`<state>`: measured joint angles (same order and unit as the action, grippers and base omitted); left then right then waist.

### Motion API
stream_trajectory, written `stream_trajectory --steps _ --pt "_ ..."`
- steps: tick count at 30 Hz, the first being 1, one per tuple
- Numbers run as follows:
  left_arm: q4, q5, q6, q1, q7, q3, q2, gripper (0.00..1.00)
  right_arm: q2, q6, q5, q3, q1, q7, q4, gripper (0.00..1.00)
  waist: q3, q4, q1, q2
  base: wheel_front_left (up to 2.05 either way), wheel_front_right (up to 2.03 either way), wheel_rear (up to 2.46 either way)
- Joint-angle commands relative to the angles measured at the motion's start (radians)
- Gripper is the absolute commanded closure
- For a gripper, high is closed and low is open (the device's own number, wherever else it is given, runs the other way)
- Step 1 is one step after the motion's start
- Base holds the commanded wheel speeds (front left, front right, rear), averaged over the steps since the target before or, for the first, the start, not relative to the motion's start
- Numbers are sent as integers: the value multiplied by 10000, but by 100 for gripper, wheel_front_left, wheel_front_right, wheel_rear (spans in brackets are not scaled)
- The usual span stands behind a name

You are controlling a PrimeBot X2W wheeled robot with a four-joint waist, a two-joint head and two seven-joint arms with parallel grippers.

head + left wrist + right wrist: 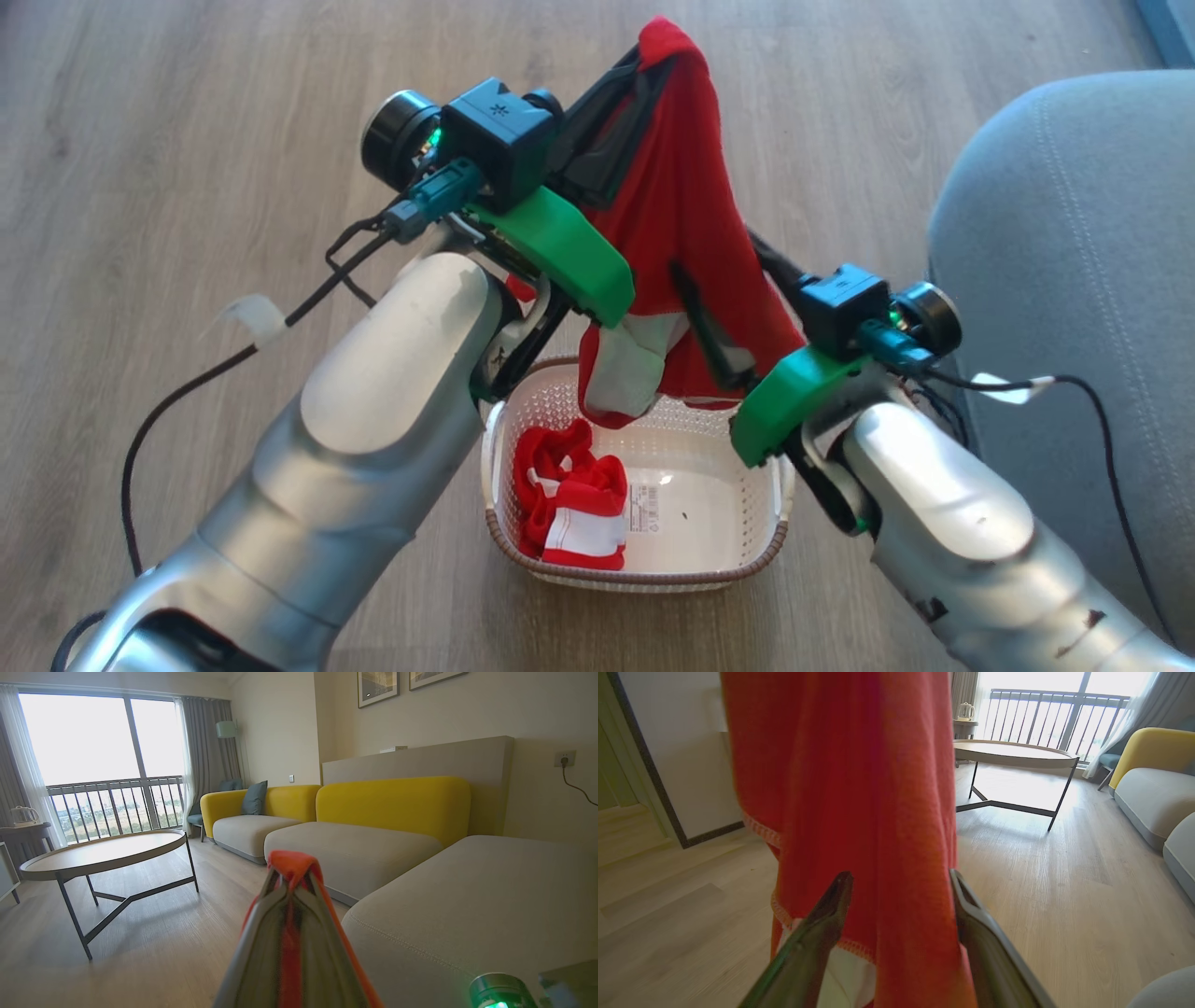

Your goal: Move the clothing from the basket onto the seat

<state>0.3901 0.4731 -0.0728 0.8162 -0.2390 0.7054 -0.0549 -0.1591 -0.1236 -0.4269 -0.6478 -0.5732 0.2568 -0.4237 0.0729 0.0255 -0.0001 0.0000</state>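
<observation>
My left claw [649,51] is clamped on the top of a red garment [681,205], which hangs above the basket [644,581]. My right claw [899,879] is spread wide, the cloth hanging between its fingers. More clothing [574,504] lies in the basket; the seat [1074,280] is at my right.
</observation>
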Motion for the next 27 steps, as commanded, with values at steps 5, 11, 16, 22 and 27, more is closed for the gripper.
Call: stream_trajectory --steps 5,11,16,22,27 --pt "-497 154 38 346 -16 -44 -59 100 368 -71 -199 -710 -920 49 -876 0 51 277 1 0 0 0 0" --pt "-416 227 44 299 -23 86 -39 100 504 -71 -327 -959 -1094 49 -1066 100 96 354 1 0 0 0 0" --pt "-259 221 76 288 -64 99 -48 100 395 -71 -532 -1200 -1046 49 -1123 100 171 252 1 0 0 0 0" --pt "41 144 27 266 -120 187 -97 0 313 -71 -730 -1219 -1004 49 -995 100 260 -4 1 0 0 0 0" --pt "380 276 -149 200 -147 286 -128 0 298 -71 -965 -813 -817 49 -627 100 331 -217 1 0 0 0 0"
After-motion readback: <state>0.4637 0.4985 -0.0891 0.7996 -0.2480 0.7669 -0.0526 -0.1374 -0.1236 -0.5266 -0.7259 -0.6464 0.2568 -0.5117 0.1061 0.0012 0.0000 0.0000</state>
